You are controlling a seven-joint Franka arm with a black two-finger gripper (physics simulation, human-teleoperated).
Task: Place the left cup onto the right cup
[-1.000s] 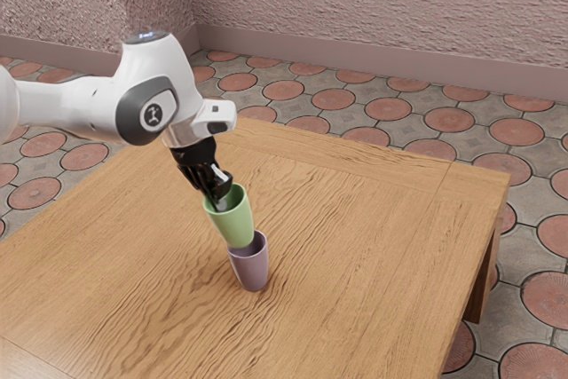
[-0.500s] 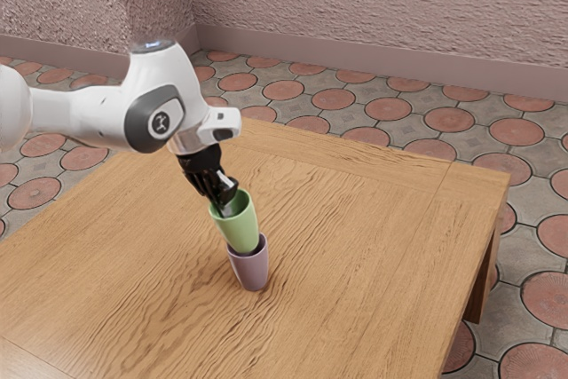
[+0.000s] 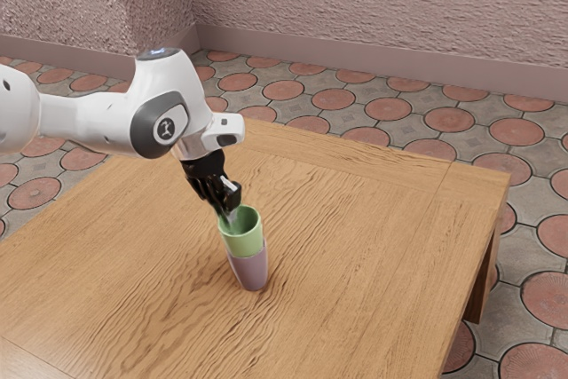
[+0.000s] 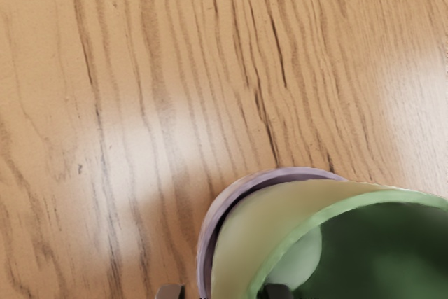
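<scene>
Green cup [image 3: 243, 235] stood upright on the desk [image 3: 382, 219], nested well down inside the purple cup [image 3: 250, 271], so that only its upper band and rim rose above the purple lip. Both cups sat near the middle of the desk, toward the exterior view's left. The pincer [image 3: 231, 208] hung directly over the far left side of the green rim, reaching down at a slant from the white arm [image 3: 106, 117] at the exterior view's upper left. From the wrist camera, the green cup [image 4: 280, 229] showed its pale outer wall and dark inside, ringed by the purple cup's [image 4: 204, 250] rim against the wood grain of the desk [image 4: 140, 68]. Two dark fingertips [image 4: 170, 291] stood narrowly apart astride that green wall, one outside and one inside, with a gap visible beside the outer one, so the pincer looked slightly parted and not clamped.
</scene>
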